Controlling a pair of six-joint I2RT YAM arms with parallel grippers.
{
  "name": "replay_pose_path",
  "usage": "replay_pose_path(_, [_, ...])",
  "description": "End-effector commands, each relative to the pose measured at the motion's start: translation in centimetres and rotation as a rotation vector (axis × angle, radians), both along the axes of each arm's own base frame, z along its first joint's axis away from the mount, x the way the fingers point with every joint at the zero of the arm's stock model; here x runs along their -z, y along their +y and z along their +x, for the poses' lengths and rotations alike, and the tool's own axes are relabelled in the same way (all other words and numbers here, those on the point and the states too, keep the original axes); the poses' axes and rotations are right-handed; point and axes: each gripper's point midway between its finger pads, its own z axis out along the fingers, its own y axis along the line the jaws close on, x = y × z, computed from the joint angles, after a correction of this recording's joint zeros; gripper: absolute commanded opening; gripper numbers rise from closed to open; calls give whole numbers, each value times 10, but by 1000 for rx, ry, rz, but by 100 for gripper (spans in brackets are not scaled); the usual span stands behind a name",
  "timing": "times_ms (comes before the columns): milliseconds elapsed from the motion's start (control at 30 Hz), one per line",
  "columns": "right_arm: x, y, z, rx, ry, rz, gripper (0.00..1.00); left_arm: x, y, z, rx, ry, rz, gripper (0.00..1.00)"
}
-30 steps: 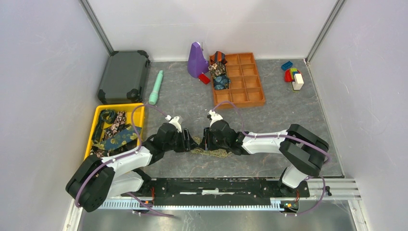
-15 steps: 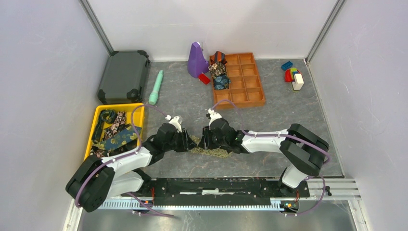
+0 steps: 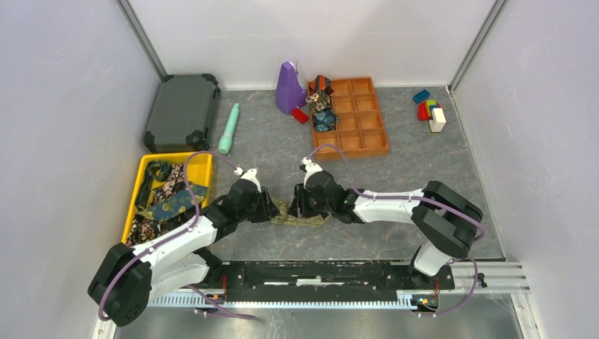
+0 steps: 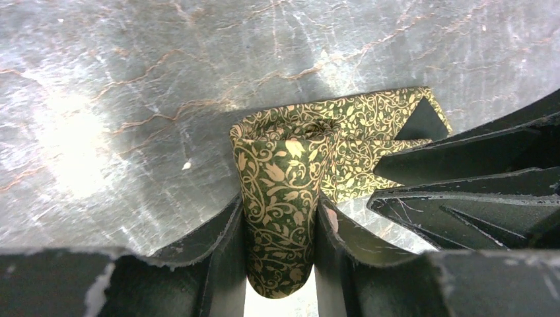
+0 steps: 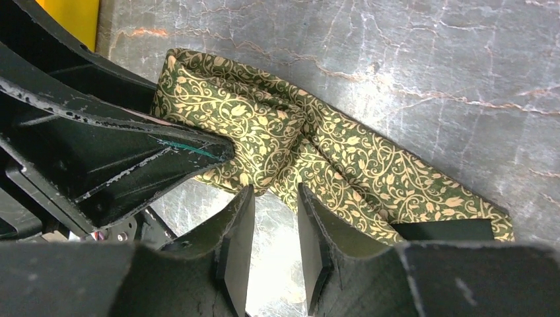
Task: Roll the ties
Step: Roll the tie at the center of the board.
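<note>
You are mid-roll: your left pincer clamps the coil of the olive-gold tie on the worktop between the arms, your right pincer sits narrow at the flat tail, grip unclear, so next wind on, keeping it taut

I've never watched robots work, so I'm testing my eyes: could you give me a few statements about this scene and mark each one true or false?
1. The left jaws clamp the rolled end of the olive-gold tie. True.
2. The yellow tray is empty. False: ties lie in it.
3. The teal cylinder stands upright. False: it lies flat.
4. The orange box holds patterned rolls. True.
</note>
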Motion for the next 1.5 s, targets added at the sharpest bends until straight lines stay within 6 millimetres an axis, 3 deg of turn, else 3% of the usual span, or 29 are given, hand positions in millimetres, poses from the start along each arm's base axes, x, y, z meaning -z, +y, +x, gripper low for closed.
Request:
replay_pose_path(0, [-20,25,8,-25,-20,78,35,-14,11,7,-14,-47,108,35])
replay_pose_path(233, [-8,40,8,-58,13,92,32,-18,13,7,-32,-54,207,34])
replay_pose_path(367, [1,37,3,-73,24,79,31,-20,15,7,-44,-60,271,34])
replay_pose_path(600, [-3,12,3,-47,-5,55,31,-20,20,7,-63,-66,367,34])
replay_pose_path(1067, [-14,-62,18,85,-64,21,32,-20,22,8,-96,-92,638,34])
replay_pose_path(1467, [-17,-96,26,161,-91,-5,33,-12,8,6,-91,-108,857,33])
